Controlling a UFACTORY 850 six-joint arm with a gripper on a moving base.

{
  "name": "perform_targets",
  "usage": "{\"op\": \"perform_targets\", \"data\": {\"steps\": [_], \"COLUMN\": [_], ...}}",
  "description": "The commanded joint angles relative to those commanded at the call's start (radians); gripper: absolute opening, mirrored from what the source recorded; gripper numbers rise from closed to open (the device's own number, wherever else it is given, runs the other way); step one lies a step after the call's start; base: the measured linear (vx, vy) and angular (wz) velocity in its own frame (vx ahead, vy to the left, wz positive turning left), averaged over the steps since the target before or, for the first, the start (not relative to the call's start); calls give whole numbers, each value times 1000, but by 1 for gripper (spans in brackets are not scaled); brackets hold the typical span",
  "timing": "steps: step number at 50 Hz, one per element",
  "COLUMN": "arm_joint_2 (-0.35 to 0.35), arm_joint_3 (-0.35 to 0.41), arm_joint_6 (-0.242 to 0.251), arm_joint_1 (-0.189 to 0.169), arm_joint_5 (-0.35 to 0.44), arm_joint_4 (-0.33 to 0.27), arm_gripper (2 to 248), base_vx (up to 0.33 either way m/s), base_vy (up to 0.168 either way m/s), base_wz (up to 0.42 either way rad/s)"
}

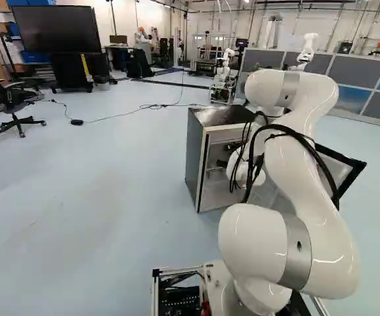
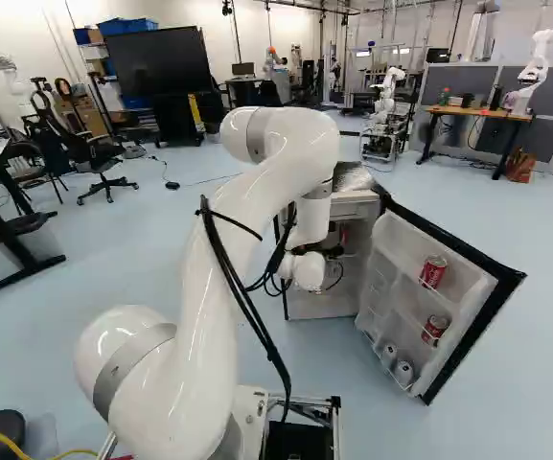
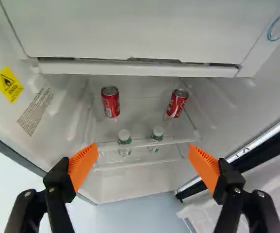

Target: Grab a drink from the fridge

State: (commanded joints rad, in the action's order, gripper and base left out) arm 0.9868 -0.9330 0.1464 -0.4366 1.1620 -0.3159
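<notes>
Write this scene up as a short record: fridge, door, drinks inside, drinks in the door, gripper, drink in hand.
fridge: fridge open, the arm reaching to it
door: door swung open, right of the arm in the right base view
drinks inside: two red cans; two white-capped bottles
drinks in door: two red door cans, two more cans lower down
gripper: gripper open, fingers wide apart
drink in hand: none

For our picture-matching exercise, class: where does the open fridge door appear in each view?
Left base view: the door is at the right, partly behind the arm.
Right base view: right of the arm, cans in its racks.
Wrist view: only partly shown, beside the pincer.
Shared landmark: the fridge body.
</notes>
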Motion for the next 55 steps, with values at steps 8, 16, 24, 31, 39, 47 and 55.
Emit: {"op": "perform_targets", "data": {"steps": [8, 16, 24, 31, 39, 47, 55], "arm_joint_2": [30, 61, 92, 120, 152, 185, 218], "arm_joint_3": [-25, -50, -76, -101, -131, -163, -195], "arm_joint_6": [0, 0, 0, 0, 0, 0, 0], "arm_joint_1": [5, 10, 16, 21, 28, 36, 44], "arm_joint_5": [0, 0, 0, 2, 16, 35, 56], "arm_joint_4": [43, 85, 128, 165, 202, 235, 266], "arm_gripper": [247, 247, 247, 247, 247, 247, 247], "base_vx": [0, 0, 0, 0, 0, 0, 0], "base_vy": [0, 0, 0, 0, 0, 0, 0], "base_wz": [0, 0, 0, 0, 0, 0, 0]}}
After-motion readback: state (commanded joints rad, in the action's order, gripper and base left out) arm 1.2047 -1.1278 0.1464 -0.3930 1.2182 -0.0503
